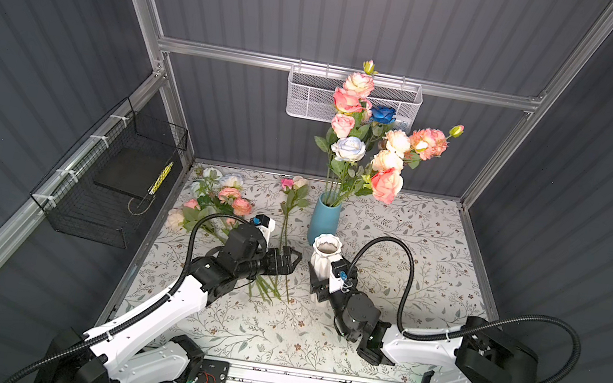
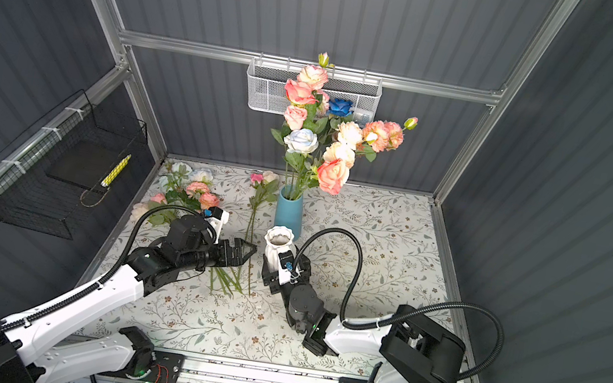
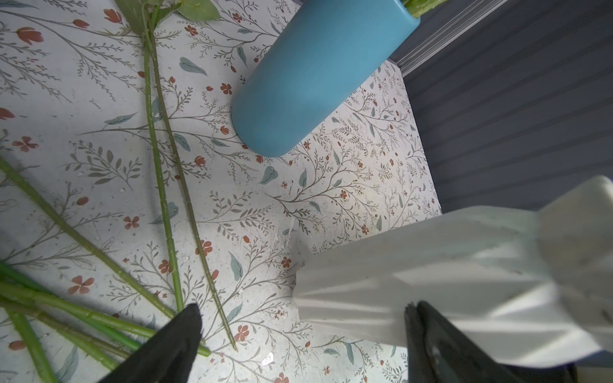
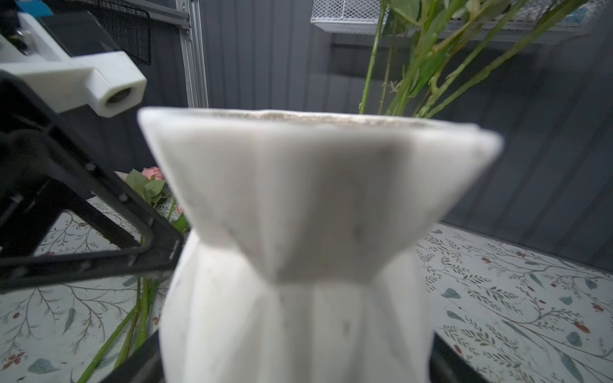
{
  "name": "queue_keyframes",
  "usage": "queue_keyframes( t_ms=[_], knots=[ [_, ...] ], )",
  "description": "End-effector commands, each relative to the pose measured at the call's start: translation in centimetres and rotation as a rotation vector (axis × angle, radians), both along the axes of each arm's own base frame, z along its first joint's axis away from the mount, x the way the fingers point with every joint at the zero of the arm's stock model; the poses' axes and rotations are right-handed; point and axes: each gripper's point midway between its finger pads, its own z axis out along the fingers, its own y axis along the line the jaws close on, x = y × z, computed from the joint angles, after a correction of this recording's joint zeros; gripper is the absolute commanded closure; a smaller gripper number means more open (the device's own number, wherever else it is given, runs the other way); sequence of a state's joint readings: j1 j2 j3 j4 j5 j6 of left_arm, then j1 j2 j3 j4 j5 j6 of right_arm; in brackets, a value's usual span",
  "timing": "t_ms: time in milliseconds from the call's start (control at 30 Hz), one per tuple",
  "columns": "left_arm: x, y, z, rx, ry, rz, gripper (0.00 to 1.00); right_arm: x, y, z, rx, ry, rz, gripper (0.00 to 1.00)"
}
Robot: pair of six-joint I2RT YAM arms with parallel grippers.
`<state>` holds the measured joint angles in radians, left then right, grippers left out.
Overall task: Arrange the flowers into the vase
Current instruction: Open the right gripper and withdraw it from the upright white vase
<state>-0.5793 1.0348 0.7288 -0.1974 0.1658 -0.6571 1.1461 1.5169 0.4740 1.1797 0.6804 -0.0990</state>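
Left arm (image 1: 168, 304) and right arm (image 1: 422, 347) show white shells, black joints, corrugated black cables (image 1: 408, 285) (tied in white) and white camera mounts (image 1: 266, 232)

We look into a booth of dark grey ribbed wall panels (image 1: 352, 10) held in an aluminium frame (image 1: 235, 55). The pale tabletop (image 1: 427, 238) is printed with leafy sprigs and small red flowers. A white mesh basket (image 1: 308, 96) hangs on the back rail and a black wire basket (image 1: 99, 187) on the left wall. The light is soft and even.
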Motion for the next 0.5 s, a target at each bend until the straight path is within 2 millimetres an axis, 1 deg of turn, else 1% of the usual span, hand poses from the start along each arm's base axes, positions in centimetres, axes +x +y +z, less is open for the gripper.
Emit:
queue_keyframes(
  t_ms=[0,167,300,333,433,467],
  knots=[
    [0.6,0.1,0.6,0.000,-0.017,0.012,0.00,-0.8,-0.8,3.2,0.188,-0.064,-0.035,0.48],
    [0.8,-0.1,0.4,0.000,-0.017,0.011,0.00,-1.6,-1.0,0.2,0.175,0.004,-0.035,0.44],
    [0.9,0.0,0.4,0.002,-0.019,0.015,0.00,-2.3,-1.1,-1.4,0.152,0.023,-0.044,0.40],
    [0.9,0.0,0.3,0.003,-0.018,0.012,0.00,-2.5,-1.1,-1.6,0.152,0.026,-0.045,0.36],
    [0.9,0.0,0.3,0.006,-0.019,0.013,0.00,-2.8,-1.5,-1.9,0.151,0.032,-0.055,0.15],
    [0.8,0.0,0.3,0.006,-0.019,0.014,0.00,-3.0,-1.6,-1.9,0.145,0.031,-0.058,0.10]
  ],
)
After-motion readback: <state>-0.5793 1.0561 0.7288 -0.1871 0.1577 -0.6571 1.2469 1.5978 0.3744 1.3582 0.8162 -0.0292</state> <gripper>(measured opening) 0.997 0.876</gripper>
